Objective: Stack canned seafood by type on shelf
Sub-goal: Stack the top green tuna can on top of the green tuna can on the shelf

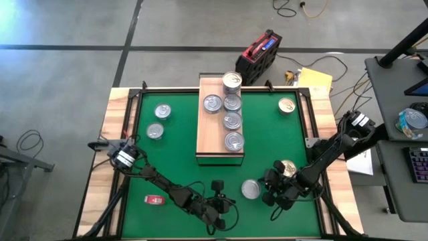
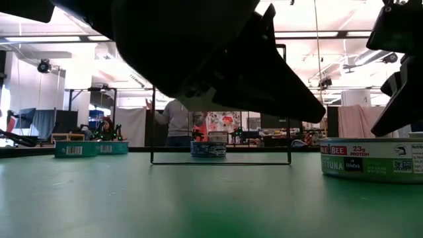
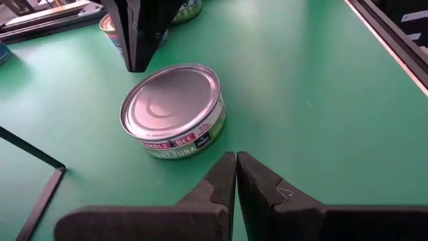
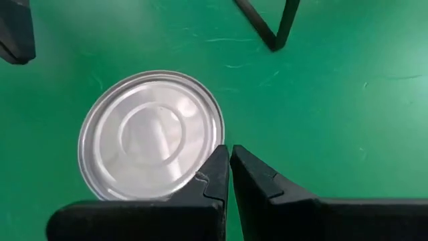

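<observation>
Seen from above, the table (image 1: 117, 107) carries a green mat (image 1: 267, 134) inside a wooden border. The shelf (image 1: 210, 144), a long light-wood board, lies with its long axis running from the far edge toward the middle of the mat. Five silver-lidded tins stand on it: four in a row (image 1: 233, 121) along its right side, one (image 1: 212, 103) beside them on the left. All tins lie flat, lids up.

Only the high view shows all the loose tins: two silver ones (image 1: 158, 121) left of the shelf, a gold-lidded one (image 1: 287, 106) near the far right corner, another gold one (image 1: 287, 169) against the right arm, and a silver tin (image 1: 250, 189) between the two grippers. A small red flat object (image 1: 154, 199) lies near the left front edge.

The left gripper (image 1: 217, 204) hangs low at the front centre; the left wrist view shows its jaws pressed together, empty, with the silver tin (image 3: 172, 109) just beyond them and its tuna label readable. The right gripper (image 1: 274, 194) sits just right of that tin; the right wrist view looks down on the lid (image 4: 151, 135) past jaws likewise pressed together and empty.

In the low view a dark arm fills the upper foreground, hiding much of the shelf's frame (image 2: 220, 162); people show in the room behind.
</observation>
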Controlling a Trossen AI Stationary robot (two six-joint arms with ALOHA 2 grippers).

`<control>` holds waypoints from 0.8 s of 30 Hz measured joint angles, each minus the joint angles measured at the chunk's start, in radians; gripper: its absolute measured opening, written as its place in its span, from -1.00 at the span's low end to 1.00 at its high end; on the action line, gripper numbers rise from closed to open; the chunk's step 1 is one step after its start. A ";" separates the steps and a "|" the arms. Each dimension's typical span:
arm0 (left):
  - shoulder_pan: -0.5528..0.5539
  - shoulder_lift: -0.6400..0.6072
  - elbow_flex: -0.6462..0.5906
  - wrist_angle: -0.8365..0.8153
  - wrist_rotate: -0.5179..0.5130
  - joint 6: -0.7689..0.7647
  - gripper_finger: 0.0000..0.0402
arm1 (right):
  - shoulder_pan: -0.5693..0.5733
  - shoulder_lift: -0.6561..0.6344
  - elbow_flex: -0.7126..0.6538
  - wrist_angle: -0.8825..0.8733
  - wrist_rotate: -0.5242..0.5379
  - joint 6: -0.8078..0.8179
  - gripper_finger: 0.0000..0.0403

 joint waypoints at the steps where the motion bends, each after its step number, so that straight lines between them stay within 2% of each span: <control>1: 0.000 0.000 0.000 0.002 0.000 0.000 -1.00 | -0.001 -0.007 0.005 -0.018 0.000 -0.003 -0.94; 6: 0.002 0.000 0.000 0.034 0.030 0.000 -1.00 | -0.016 -0.047 0.027 -0.062 -0.061 -0.010 -0.94; 13: 0.022 0.000 0.000 0.047 0.046 -0.014 -1.00 | -0.103 -0.116 0.031 -0.061 -0.320 0.066 -0.86; 17: 0.024 0.000 0.000 0.048 0.058 -0.019 -1.00 | -0.150 -0.145 0.031 -0.059 -0.399 0.013 -0.64; 24: 0.023 0.013 0.000 0.091 0.068 -0.030 -1.00 | -0.184 -0.149 0.030 -0.055 -0.401 -0.100 -0.12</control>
